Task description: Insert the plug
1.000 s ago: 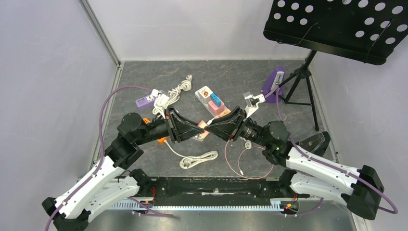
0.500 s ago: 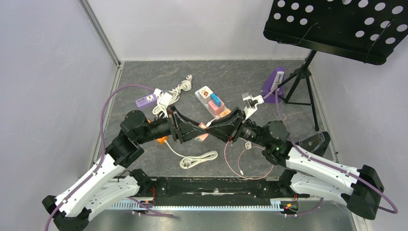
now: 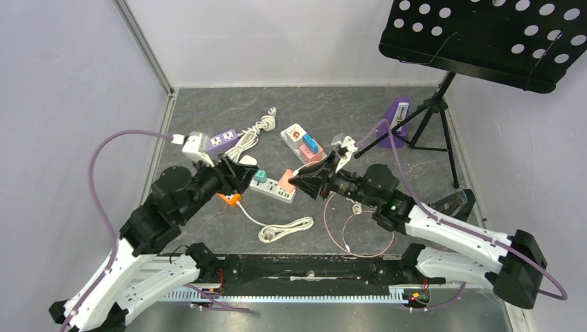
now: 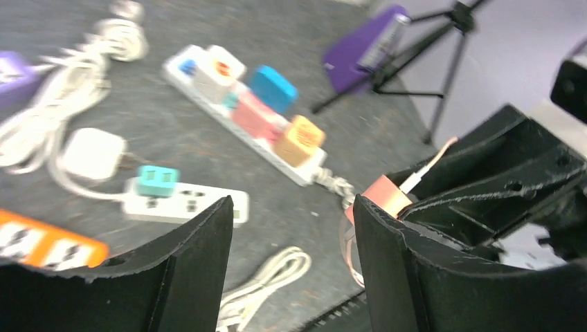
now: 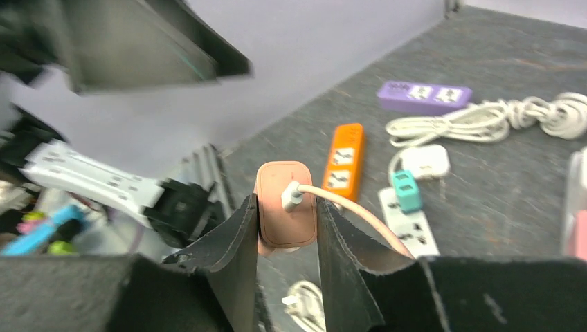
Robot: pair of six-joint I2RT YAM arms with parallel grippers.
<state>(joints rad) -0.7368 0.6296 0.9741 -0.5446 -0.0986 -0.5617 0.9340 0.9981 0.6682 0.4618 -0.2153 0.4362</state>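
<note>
The plug (image 5: 285, 207) is a pink adapter with a pink cable out of its back. My right gripper (image 5: 285, 223) is shut on its sides and holds it in the air. From above, the plug (image 3: 284, 181) hangs at the tips of my right gripper (image 3: 295, 182), just over the right end of the white power strip (image 3: 275, 193). That strip (image 4: 185, 201) carries a teal plug (image 4: 156, 181). My left gripper (image 3: 242, 174) stands open and empty to the left of the strip. In the left wrist view the plug (image 4: 387, 196) shows beyond my open left gripper (image 4: 291, 238).
An orange strip (image 3: 229, 199), a purple strip (image 3: 224, 140) and a long white strip full of coloured plugs (image 3: 305, 147) lie around. A white cable coil (image 3: 284, 230) and pink cable loop (image 3: 346, 238) lie in front. A music stand (image 3: 432, 111) is at the right.
My left gripper opened, let go of the pink plug and pulled back to the left. The right gripper kept the plug and shifted slightly down.
</note>
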